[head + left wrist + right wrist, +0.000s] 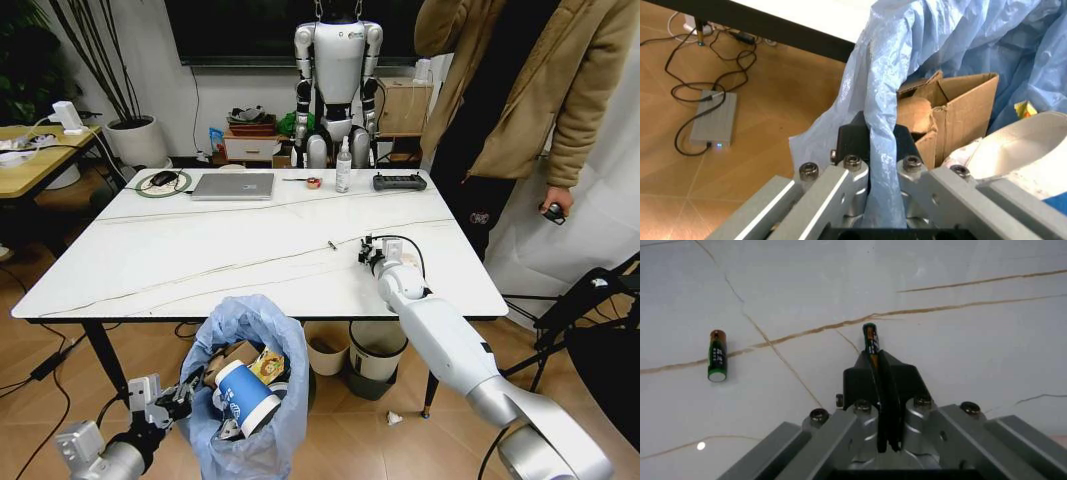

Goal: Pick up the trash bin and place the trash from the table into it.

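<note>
Right hand (875,356) pinched narrow on one battery (869,338), over the surface (200,250); thin grip, it could twist out. Left hand (870,137) clamps the liner of the trash bin (262,330) below the near edge; plastic may slip. Count: two batteries, second (717,362) lying loose nearby; three bins.

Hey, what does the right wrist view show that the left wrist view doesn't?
Right wrist view: the right gripper shut on a battery, with a second battery lying apart on the marble top.
Left wrist view: the left gripper pinching the trash bin liner, cardboard inside, cables on the floor.
Both: the table.
</note>
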